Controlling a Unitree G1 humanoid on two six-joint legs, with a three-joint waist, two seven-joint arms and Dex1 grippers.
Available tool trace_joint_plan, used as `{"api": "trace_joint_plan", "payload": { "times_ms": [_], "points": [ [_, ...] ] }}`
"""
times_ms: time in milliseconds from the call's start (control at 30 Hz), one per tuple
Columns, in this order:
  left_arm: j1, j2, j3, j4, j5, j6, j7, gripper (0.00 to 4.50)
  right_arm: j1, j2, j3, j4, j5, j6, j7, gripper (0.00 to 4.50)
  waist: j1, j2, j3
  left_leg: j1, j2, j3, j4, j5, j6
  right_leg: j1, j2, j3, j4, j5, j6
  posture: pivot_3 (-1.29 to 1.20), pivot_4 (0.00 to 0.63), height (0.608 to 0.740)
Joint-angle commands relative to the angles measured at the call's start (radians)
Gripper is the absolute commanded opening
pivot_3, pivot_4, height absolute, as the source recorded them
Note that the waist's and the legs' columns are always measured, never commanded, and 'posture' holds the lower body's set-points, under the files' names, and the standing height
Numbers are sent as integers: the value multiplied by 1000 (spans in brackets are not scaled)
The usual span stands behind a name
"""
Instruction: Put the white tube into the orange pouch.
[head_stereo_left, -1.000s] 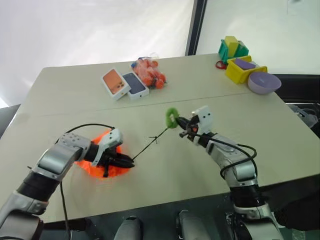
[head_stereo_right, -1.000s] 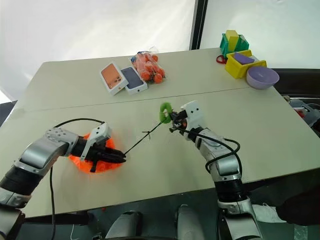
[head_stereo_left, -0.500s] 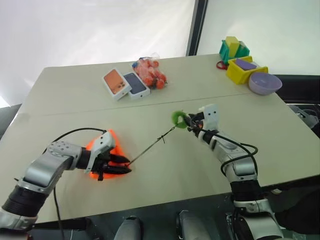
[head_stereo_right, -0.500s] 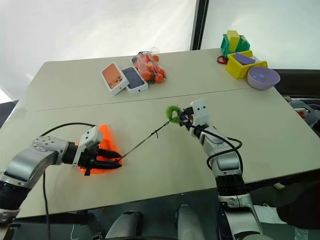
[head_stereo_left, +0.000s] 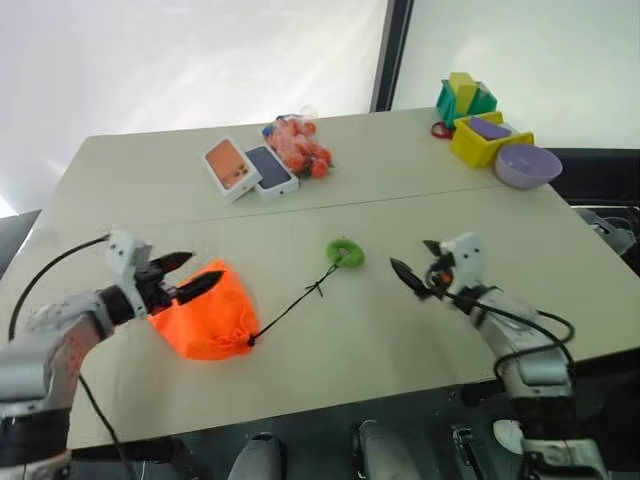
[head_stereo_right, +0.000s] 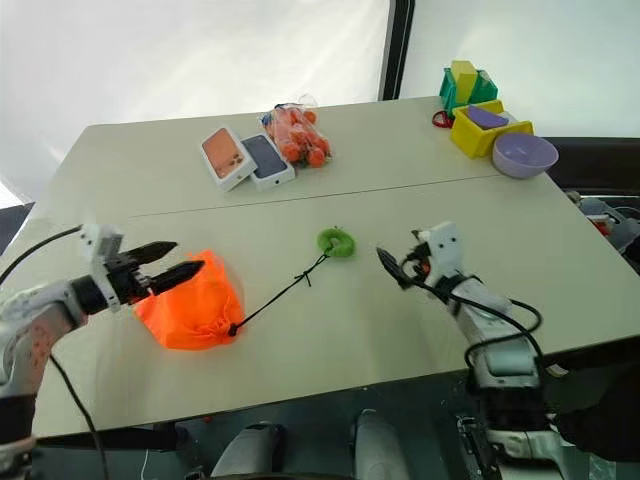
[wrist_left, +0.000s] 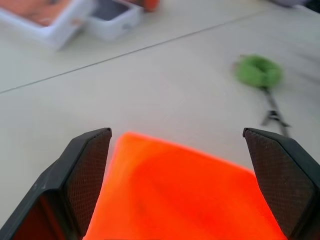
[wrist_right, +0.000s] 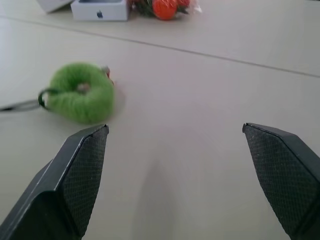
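Note:
The orange pouch (head_stereo_left: 205, 320) lies bunched on the near left of the table, its mouth gathered where the thin black cord (head_stereo_left: 295, 305) leaves it. The cord runs across to the green ring (head_stereo_left: 344, 251), which lies flat on the table. My left gripper (head_stereo_left: 200, 270) is open just left of and above the pouch, holding nothing. In the left wrist view the pouch (wrist_left: 185, 195) sits low between the spread fingers (wrist_left: 85, 170). My right gripper (head_stereo_left: 415, 262) is open, a little right of the ring (wrist_right: 82, 97) and apart from it. The white tube is out of view.
Two phone boxes (head_stereo_left: 232, 165) and a clear bag of orange balls (head_stereo_left: 300, 145) lie at the back centre. A yellow bin (head_stereo_left: 485, 140), a green container (head_stereo_left: 465, 98) and a purple bowl (head_stereo_left: 527, 165) stand at the back right. The table (head_stereo_left: 400, 200) has a seam across it.
Both grippers have opened. The left let go of the pouch and drew off to the left. The right released the green ring and pulled back right. Ring and cord now rest on the table.

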Motion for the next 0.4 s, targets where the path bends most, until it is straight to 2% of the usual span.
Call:
{"api": "trace_joint_plan", "payload": {
  "times_ms": [33, 100, 233, 400],
  "points": [
    [87, -33, 96, -11, 27, -118, 46, 4500, 34, -34, -76, -39, 106, -1, 88, 4461, -1, 0, 0, 0, 0, 0, 0, 0, 0, 0, 0, 0, 0, 0, 0, 0, 150, 740],
    [164, -68, 132, -3, 56, -207, 66, 4500, 65, -58, -112, -33, 142, 4, 123, 4461, 0, 0, 0, 1, 0, 0, 1, 0, 0, 3, 0, 0, 0, -1, 1, 0, 150, 740],
    [255, -107, 169, -30, 57, -272, 95, 4500, 85, -74, -139, -20, 162, -10, 146, 4461, 9, 0, 0, 1, 0, 1, 2, 0, 0, 6, 0, 0, -1, -2, 2, 0, 150, 740],
    [311, -104, 160, -26, 45, -298, 77, 4500, 72, -64, -124, 19, 129, -61, 151, 4461, 25, 1, 0, 1, 1, 1, 7, 0, -1, 5, 0, 0, -1, -2, 2, 0, 150, 740]
  ]
}}
